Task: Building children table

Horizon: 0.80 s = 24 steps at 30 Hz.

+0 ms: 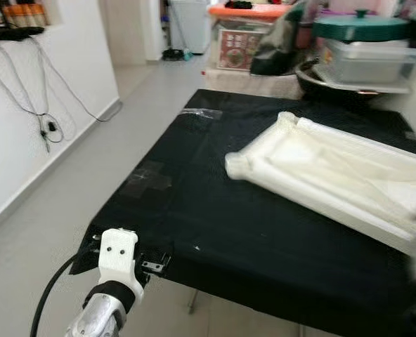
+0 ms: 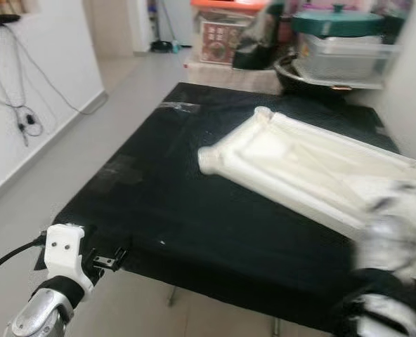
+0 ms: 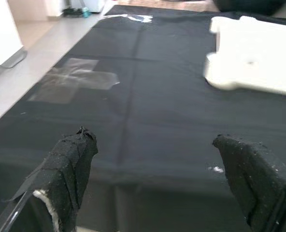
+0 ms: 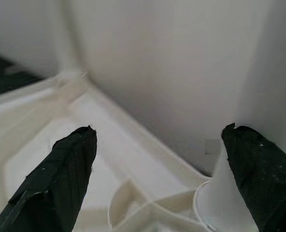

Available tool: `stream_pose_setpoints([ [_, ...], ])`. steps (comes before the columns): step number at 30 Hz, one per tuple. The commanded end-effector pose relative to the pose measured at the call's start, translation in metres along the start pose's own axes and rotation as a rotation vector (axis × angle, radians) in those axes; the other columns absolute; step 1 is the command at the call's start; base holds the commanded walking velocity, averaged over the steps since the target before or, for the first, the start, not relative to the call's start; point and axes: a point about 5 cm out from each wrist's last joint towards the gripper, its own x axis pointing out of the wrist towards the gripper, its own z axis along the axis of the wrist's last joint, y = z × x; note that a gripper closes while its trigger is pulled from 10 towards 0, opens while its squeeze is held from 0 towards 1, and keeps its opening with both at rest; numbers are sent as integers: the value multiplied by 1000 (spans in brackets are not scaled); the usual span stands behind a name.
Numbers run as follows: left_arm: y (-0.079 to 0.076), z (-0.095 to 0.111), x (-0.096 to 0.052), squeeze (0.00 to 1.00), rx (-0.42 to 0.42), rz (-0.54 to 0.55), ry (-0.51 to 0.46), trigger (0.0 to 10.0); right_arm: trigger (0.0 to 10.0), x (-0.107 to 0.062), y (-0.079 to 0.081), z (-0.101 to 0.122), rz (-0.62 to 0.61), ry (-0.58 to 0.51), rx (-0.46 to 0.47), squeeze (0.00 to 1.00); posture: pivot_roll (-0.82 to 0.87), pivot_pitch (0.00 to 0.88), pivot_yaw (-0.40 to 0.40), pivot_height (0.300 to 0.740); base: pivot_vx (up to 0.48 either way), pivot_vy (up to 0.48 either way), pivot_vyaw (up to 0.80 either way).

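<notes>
Lying unlabelled on black cloth (image 1: pixel 215 232): white tabletop (image 1: pixel 334 175), right claw (image 4: pixel 157 179) spread above.

The near and left parts of the black cloth-covered table (image 1: pixel 215 239) lay bare apart from flat patches of clear tape (image 1: pixel 149 177), so the left gripper (image 3: pixel 160 181), its fingers spread wide at the near edge, had open room ahead up to the white tabletop panel (image 1: pixel 334 175), which took up the right half. The right gripper (image 4: pixel 157 179), fingers apart, sat close inside the panel's ribbed underside, with a white wall (image 4: pixel 181 72) directly ahead. Beyond the table's far edge, a stack of storage bins (image 1: pixel 366 60) and boxes (image 1: pixel 239 45) closed off the back, while the grey floor (image 1: pixel 67 203) to the left stood open up to the wall with hanging cables (image 1: pixel 43 112).
</notes>
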Motion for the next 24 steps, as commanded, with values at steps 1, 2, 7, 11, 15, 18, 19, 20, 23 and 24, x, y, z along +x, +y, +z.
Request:
stream_pose_setpoints([
  [1, -1, -4, 2, 0, 4, -5, 17, 10000, 10000, 2, -4, -7, -18, 27, 13, 0, 112, 0, -51, 740, 0, 0, 0],
  [2, -1, -4, 2, 0, 7, -6, 17, 10000, 10000, 3, -4, -6, -17, 26, 18, 0, 112, 0, -51, 740, 0, 0, 0],
  [7, -1, -3, 2, 0, 0, -9, 16, 10000, 10000, -46, 67, -34, 370, 62, -20, 0, 126, 0, -52, 740, 0, 0, 0],
  [11, -1, -3, 2, 0, 3, -6, 16, 10000, 10000, -88, 113, -49, 692, 60, -71, 0, 130, 0, -55, 740, 0, 0, 0],
  [15, -1, -3, 1, 0, 3, -7, 16, 10000, 10000, -145, 150, -54, 1052, 28, -87, 0, 134, 0, -59, 740, 0, 0, 0],
  [18, -1, -3, 1, 0, 2, -7, 16, 10000, 10000, -176, 163, -53, 1242, 8, -82, 0, 134, 0, -62, 740, 0, 0, 0],
  [19, -1, -3, 2, 0, -1, -7, 17, 10000, 10000, -205, 171, -52, 1425, -24, -89, 0, 135, 0, -66, 740, 0, 0, 0],
  [20, -2, -3, 2, 0, -3, -5, 17, 10000, 10000, -222, 173, -54, 1556, -46, -120, 0, 143, 0, -71, 740, 0, 0, 0],
  [23, -2, -3, 2, 0, -4, -4, 17, 10000, 10000, -231, 173, -57, 1642, -53, -150, 0, 145, 0, -74, 740, 0, 0, 0],
  [24, -2, -3, 2, 0, -4, -1, 16, 10000, 10000, -236, 173, -60, 1695, -53, -185, 0, 147, 0, -77, 740, 0, 0, 0],
])
